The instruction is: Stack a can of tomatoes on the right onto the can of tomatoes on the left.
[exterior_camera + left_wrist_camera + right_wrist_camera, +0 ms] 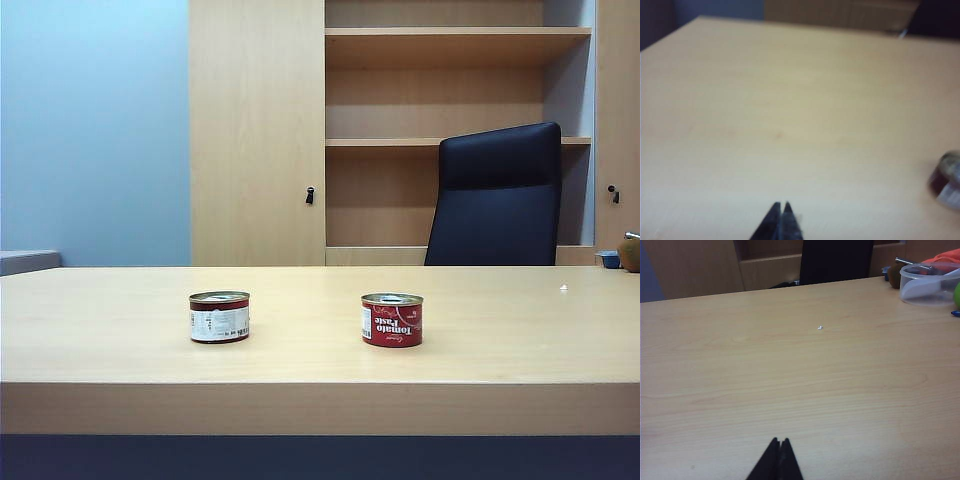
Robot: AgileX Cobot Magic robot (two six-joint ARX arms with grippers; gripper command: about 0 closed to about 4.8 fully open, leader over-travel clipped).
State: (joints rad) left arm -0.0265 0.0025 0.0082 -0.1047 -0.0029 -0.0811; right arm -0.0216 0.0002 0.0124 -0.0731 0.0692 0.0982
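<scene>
Nothing done yet: right can (392, 319) and left can (219, 316) sit well apart on the table (320, 360), both upright. Left gripper (780, 206) & right gripper (779, 441) hover over bare wood, fingertips pressed together, empty. Blurry edge object in left wrist view is prob. the left can. Whole pick, lift & stack left.

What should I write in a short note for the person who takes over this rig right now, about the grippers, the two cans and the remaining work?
Left gripper: shut, empty, over bare table.
Right gripper: shut, empty, over bare table too.
Left can and right can stand upright and apart on the table; neither arm shows in the exterior view.
Done: nothing.
Left: grasp the right can, lift it, set it on the left can.
</scene>
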